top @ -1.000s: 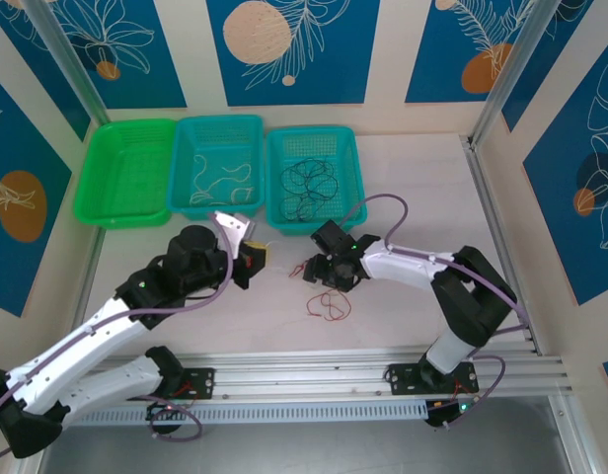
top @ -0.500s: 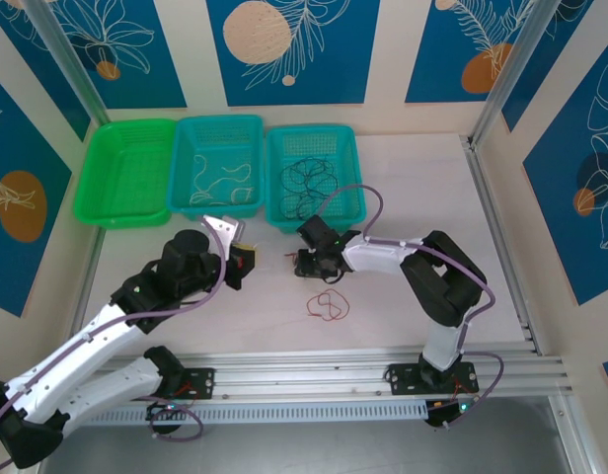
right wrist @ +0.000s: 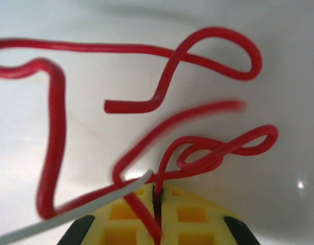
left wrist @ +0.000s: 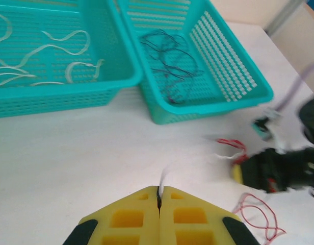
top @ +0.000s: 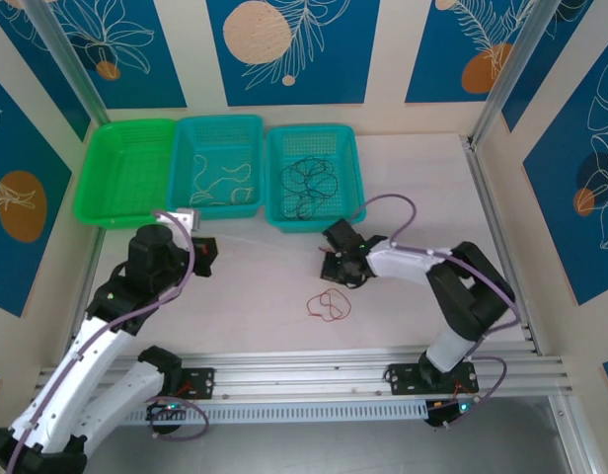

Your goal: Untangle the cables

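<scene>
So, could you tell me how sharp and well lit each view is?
Top view: sharp and evenly lit. Left wrist view: the baskets are crisp, but the right arm at the right is smeared and the white wire at bottom centre is faint. Right wrist view: the red wire is soft, one strand streaked by motion, with glare specks on the table.

At the table's (top: 255, 286) far side stood a row: left basket (top: 131, 122), middle basket (top: 220, 119) with one cable (top: 220, 180) in it, right basket (top: 314, 129) with another cable (top: 309, 183) in it. My right gripper (right wrist: 157, 193) sat before the right basket, the loose cable's (top: 329, 304) loops on the table nearer me. My left gripper (left wrist: 159, 191) sat before the middle basket.
</scene>
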Robot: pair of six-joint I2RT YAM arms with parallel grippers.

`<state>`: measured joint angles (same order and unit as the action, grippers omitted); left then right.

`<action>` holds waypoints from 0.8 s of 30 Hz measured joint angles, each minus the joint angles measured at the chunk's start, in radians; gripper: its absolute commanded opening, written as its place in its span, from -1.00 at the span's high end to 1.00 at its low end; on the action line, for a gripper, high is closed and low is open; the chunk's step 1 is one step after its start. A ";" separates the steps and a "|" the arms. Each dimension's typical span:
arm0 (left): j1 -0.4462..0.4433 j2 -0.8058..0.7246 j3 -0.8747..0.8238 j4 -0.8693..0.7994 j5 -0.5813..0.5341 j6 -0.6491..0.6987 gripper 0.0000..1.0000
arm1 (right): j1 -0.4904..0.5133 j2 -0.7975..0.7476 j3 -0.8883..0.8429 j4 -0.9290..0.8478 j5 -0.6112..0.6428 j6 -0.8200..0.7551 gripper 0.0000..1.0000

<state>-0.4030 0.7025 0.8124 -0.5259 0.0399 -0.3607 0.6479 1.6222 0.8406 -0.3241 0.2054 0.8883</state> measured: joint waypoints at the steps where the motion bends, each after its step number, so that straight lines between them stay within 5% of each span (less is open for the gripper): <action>1: 0.021 -0.005 0.004 -0.015 0.010 0.000 1.00 | -0.024 -0.036 -0.026 -0.014 -0.002 0.022 1.00; 12: 0.077 -0.015 0.004 -0.105 0.087 -0.004 1.00 | -0.276 -0.322 -0.149 -0.040 -0.175 0.107 1.00; 17: 0.092 -0.040 0.004 -0.111 0.092 -0.004 1.00 | -0.430 -0.441 -0.187 -0.070 -0.255 0.096 0.76; 20: 0.137 -0.057 0.004 -0.096 0.040 -0.011 1.00 | -0.533 -0.481 -0.241 -0.128 -0.184 0.088 0.71; 24: 0.153 -0.067 -0.014 -0.042 0.033 -0.034 1.00 | -0.553 -0.505 -0.302 -0.199 -0.151 0.088 0.71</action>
<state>-0.2504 0.6357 0.7979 -0.5678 0.0731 -0.3950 0.0952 1.1168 0.5388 -0.5232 0.0544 0.9764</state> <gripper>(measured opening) 0.036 0.141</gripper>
